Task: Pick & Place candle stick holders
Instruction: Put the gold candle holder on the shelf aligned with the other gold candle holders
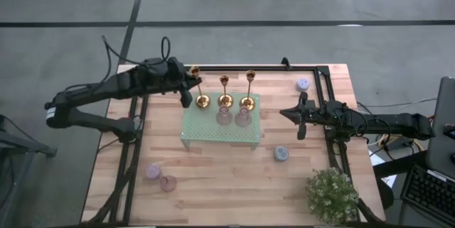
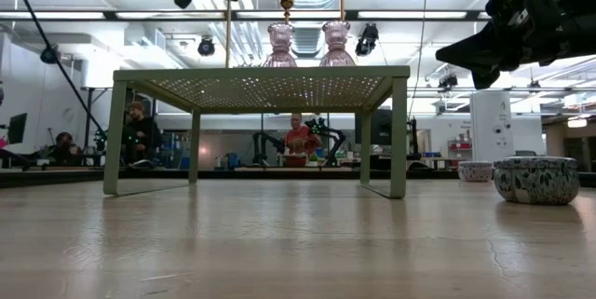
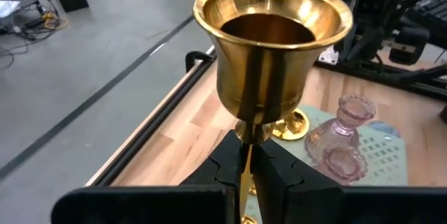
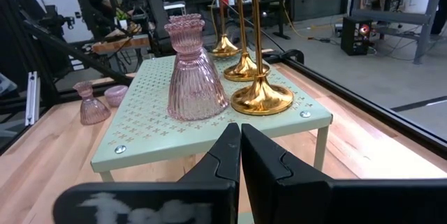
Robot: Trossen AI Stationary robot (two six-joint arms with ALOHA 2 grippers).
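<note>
Three gold candlesticks stand in a row along the far edge of a pale green perforated stand (image 1: 213, 134): left (image 1: 202, 101), middle (image 1: 225, 100), right (image 1: 247, 102). My left gripper (image 1: 188, 91) is shut on the left one, whose gold cup (image 3: 272, 42) fills the left wrist view. Its base appears to rest on the stand's far left corner. My right gripper (image 1: 287, 113) is shut and empty, above the table to the right of the stand, fingers (image 4: 239, 147) pointing at it. Two pink glass holders (image 1: 224, 117) (image 1: 242, 118) stand in front of the candlesticks. My left gripper pinches the left candlestick's thin stem (image 3: 246, 155) between its two fingers, just below the top cup. The fingers come about level from the table's left and lie across the stem. The candlestick stays upright; whether its base (image 1: 202, 102) is clear of the stand, I cannot tell.
Small squat pieces lie on the table: lavender (image 1: 303, 84) at the far right, blue-grey (image 1: 281, 153) right of the stand, two pinkish ones (image 1: 153, 171) (image 1: 168, 183) near left. A potted plant (image 1: 332, 194) stands at the near right. People show in the room behind (image 2: 300, 141).
</note>
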